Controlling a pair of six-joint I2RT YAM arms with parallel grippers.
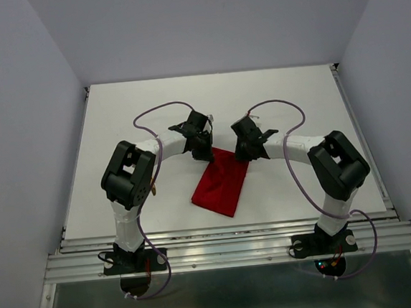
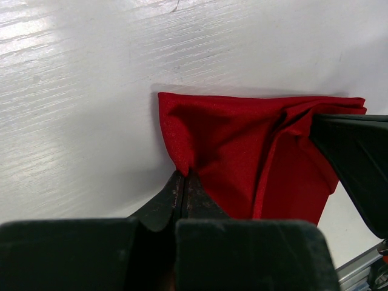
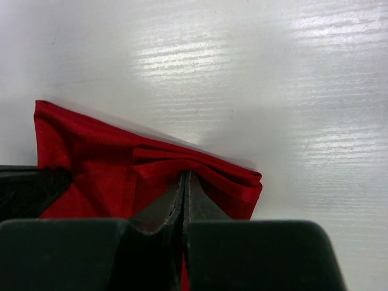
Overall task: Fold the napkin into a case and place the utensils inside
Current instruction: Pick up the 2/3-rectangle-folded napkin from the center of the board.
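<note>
Napkin in the top view: a folded red strip near the middle of the tabletop, long axis running from the far side toward the near edge, near end skewed slightly left. The left gripper sits at its far left corner and the right gripper at its far right corner, so both arms are at the same short edge and equally near. Left wrist view: the jaws are pressed together on a pinch of cloth at the corner, and the rest of the napkin spreads away from the fingertips toward the right gripper. Right wrist view: the jaws are likewise clamped on a bunched layer of the far edge, with the napkin extending to the left. Judgement: the held short edge lies square across the long axis, and the left gripper likely opens next to take a new hold at this far end.
</note>
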